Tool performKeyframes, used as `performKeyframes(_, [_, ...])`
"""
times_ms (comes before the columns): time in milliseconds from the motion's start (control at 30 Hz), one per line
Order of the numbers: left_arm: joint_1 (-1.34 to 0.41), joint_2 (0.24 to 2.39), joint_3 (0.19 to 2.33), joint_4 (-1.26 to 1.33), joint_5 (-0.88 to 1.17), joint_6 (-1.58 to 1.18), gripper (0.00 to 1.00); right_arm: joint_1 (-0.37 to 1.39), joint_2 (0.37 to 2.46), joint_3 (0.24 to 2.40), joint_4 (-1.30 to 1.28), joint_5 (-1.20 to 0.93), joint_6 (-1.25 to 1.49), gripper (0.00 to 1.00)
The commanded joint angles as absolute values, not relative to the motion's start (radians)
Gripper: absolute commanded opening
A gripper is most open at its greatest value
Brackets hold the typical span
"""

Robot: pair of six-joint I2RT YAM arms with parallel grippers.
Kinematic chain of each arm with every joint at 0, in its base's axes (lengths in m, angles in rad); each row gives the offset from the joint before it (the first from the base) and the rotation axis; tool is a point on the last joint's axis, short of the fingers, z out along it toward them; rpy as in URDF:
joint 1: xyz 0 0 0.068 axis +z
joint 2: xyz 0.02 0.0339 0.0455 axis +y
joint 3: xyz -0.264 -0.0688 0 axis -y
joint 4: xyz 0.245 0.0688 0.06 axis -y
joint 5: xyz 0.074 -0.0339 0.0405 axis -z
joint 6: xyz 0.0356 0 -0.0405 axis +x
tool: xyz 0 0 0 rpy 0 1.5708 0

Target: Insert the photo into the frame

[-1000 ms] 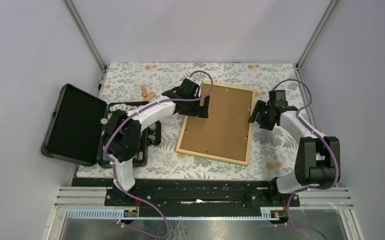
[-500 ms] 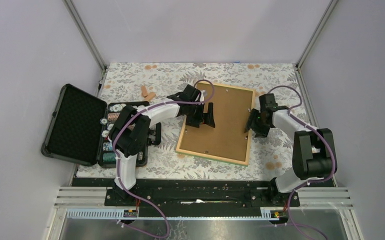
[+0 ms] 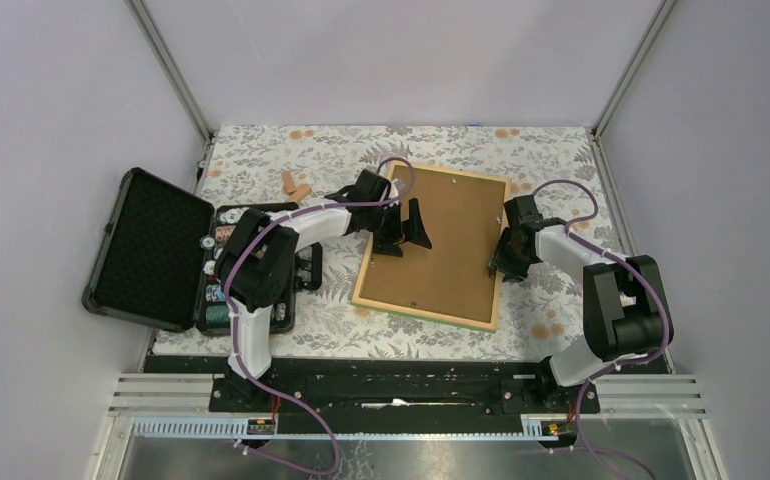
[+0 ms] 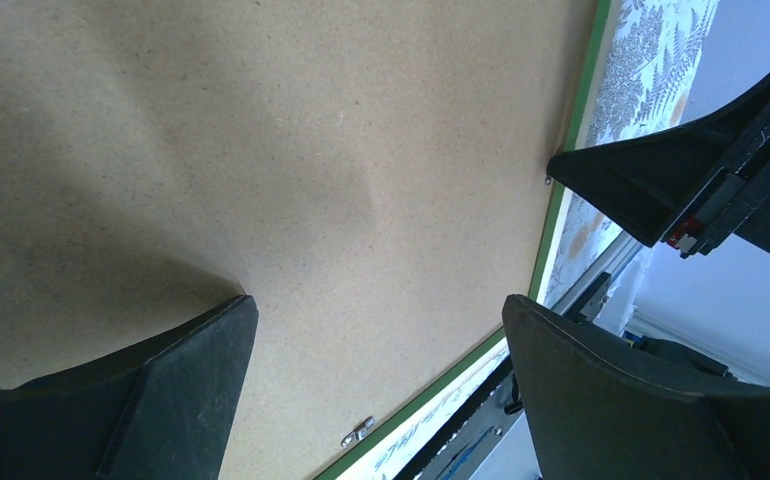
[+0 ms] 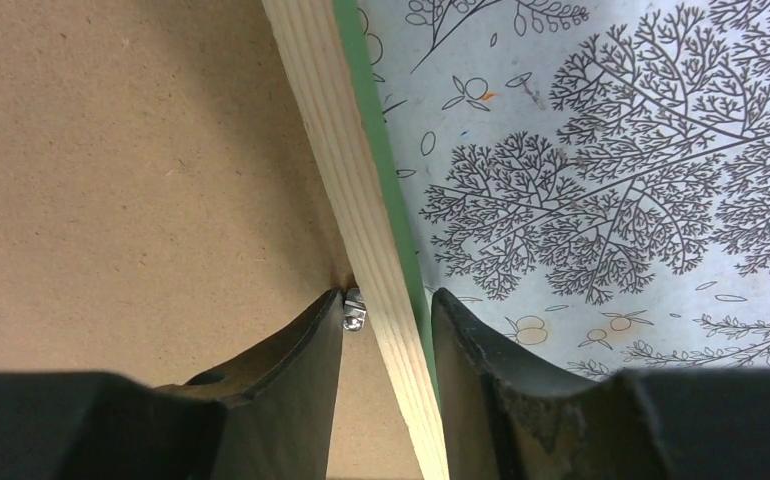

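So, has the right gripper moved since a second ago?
Yes: the right gripper came left and nearer the bases, onto the frame, fingers either side of its right rail.

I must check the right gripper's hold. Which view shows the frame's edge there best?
Right wrist view: close up, the right gripper straddles the wooden edge of the frame. Top view shows this small; left wrist view, from far.

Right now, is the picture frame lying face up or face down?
Face down. The frame shows its wooden back and brown backing board upward, with its green front against the tablecloth.
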State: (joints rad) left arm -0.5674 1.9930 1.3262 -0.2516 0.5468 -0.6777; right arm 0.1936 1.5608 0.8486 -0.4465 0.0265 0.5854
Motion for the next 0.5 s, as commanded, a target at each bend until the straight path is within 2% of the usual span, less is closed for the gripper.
performKeyframes(0, [-0.575,2.01,1.308,-0.224,0.577,-0.694,0.99,0.202,1.58,0.841,-0.456,0.106,0.602,0.44])
performKeyframes(100, [-0.575,2.008,1.309,-0.229,0.572,-0.687,0.99,0.201,1.568,0.829,-0.454,0.112,0.605,0.4])
performKeyframes(200, [-0.575,2.008,1.311,-0.233,0.565,-0.683,0.99,0.201,1.536,0.805,-0.433,0.104,0.62,0.19])
performKeyframes(333, [-0.575,2.013,1.312,-0.234,0.57,-0.684,0.99,0.199,1.515,0.787,-0.405,0.077,0.65,0.0])
performKeyframes(467, [-0.575,2.008,1.31,-0.238,0.563,-0.677,0.99,0.194,1.503,0.778,-0.373,0.052,0.68,0.0])
